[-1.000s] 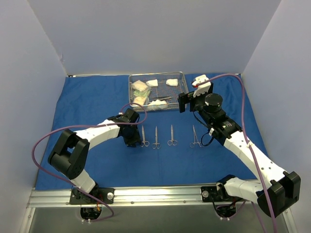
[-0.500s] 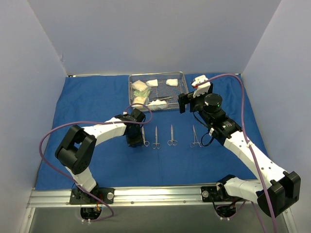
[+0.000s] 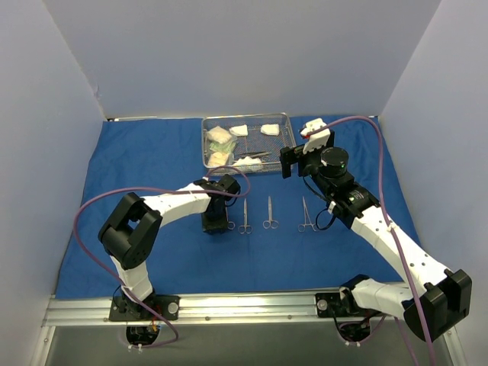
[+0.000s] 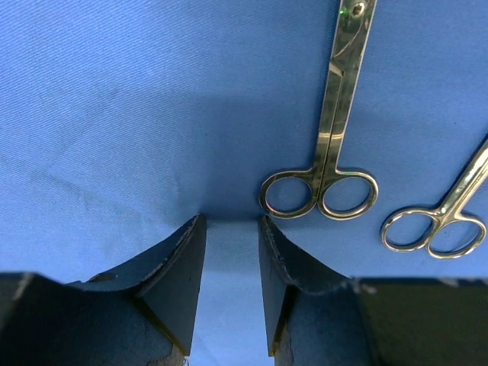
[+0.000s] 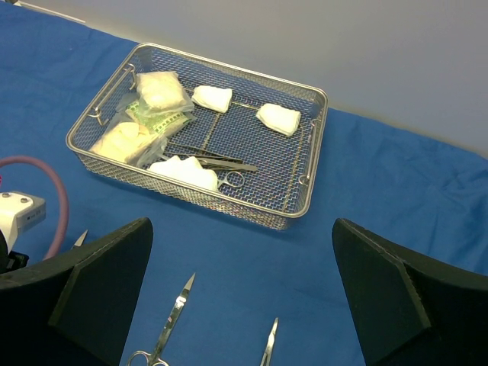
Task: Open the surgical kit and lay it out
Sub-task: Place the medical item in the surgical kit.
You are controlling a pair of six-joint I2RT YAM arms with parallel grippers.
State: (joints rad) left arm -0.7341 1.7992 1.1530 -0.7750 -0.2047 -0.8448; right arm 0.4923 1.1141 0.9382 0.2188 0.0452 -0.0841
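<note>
The blue drape [image 3: 152,160] lies spread over the table. At the back stands the wire-mesh tray [image 3: 288,122] [image 5: 252,210], holding white gauze pads [image 5: 212,97], clear packets [image 5: 158,90] and a steel instrument [image 5: 217,158]. Several scissors and forceps lie in a row on the cloth [image 3: 270,213]. My left gripper [image 3: 216,226] [image 4: 231,221] points down at the cloth just left of the leftmost scissors [image 3: 228,215] [image 4: 329,141]; its jaws are partly open with only cloth between them. Wide open and holding nothing, my right gripper [image 3: 288,162] [image 5: 242,229] hovers by the tray's near right corner.
Pale walls enclose the table on three sides. A second pair of scissors [image 4: 438,221] lies right of the first one. A purple cable [image 3: 99,200] loops over the left arm, and another cable [image 3: 377,152] arcs over the right arm. A metal rail [image 3: 252,305] runs along the near edge.
My left arm has swung to the right, bringing its gripper closer to the leftmost scissors. The right arm and the laid-out instruments have not moved.
</note>
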